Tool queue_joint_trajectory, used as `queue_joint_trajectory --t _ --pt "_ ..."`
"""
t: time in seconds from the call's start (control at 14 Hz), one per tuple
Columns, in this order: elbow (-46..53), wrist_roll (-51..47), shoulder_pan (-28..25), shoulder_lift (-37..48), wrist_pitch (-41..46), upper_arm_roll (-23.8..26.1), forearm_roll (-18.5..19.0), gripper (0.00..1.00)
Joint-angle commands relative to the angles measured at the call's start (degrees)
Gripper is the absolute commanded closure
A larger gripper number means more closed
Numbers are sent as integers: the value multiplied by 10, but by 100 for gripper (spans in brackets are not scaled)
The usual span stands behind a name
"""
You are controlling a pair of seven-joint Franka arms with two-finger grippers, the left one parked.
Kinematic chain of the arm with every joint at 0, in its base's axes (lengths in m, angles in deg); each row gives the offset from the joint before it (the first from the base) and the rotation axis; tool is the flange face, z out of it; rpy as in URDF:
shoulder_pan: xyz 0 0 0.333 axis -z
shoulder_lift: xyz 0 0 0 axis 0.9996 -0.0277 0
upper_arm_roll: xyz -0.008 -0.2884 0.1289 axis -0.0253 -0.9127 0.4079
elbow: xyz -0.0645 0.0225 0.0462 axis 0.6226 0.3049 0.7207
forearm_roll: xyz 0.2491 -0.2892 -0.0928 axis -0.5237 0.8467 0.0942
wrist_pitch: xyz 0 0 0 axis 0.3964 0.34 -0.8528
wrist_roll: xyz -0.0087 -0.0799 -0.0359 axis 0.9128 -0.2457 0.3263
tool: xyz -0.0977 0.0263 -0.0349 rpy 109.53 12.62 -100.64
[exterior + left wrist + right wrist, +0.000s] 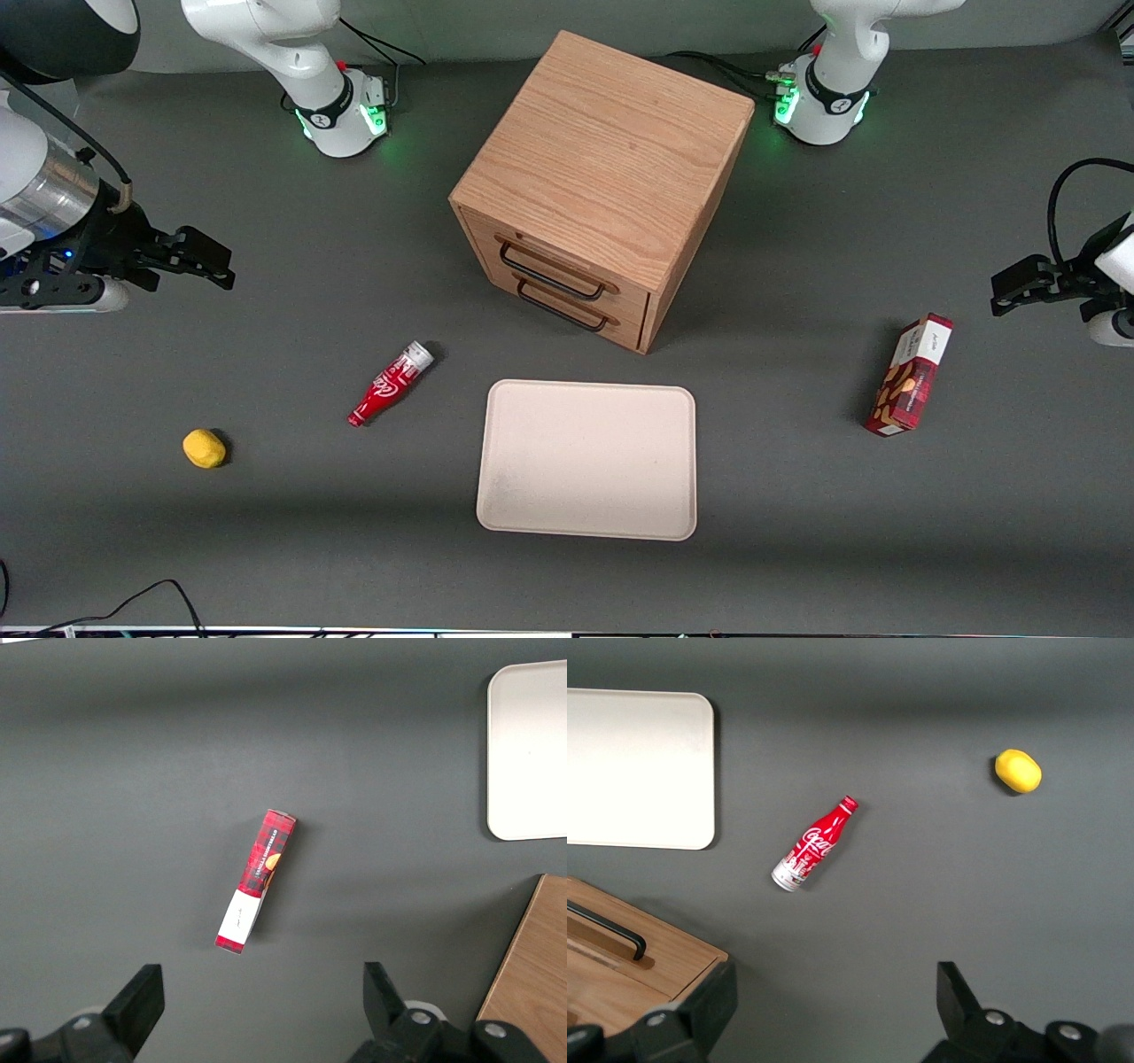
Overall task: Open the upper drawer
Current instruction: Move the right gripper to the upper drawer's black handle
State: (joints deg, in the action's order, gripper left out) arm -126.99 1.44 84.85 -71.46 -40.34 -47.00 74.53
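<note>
The light-oak cube cabinet [602,168] stands at the middle of the table. Its upper drawer [567,266] is shut, with its thin black wire handle [549,274] above the matching lower drawer's handle [567,315]. My right gripper [217,264] is open and empty. It hangs above the table toward the working arm's end, well apart from the cabinet. In the right wrist view the gripper [833,983] is open over bare table, with a corner of the cabinet [664,957] and one black handle [607,928] beside it.
A red cola bottle [390,384] lies on the table between the gripper and the cabinet. A yellow lemon [204,447] lies nearer the front camera. A cream tray [586,523] lies in front of the drawers. A red snack box [911,375] lies toward the parked arm's end.
</note>
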Motion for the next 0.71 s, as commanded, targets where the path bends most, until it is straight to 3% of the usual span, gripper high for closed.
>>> queue_joint_trajectory --t 0.0,0.36,0.64 --pt "9 -10 2 -5 10 -5 0 0" --pt "16 -1 -14 -11 12 7 -5 0" --pt "16 48 -22 -22 12 73 -4 0"
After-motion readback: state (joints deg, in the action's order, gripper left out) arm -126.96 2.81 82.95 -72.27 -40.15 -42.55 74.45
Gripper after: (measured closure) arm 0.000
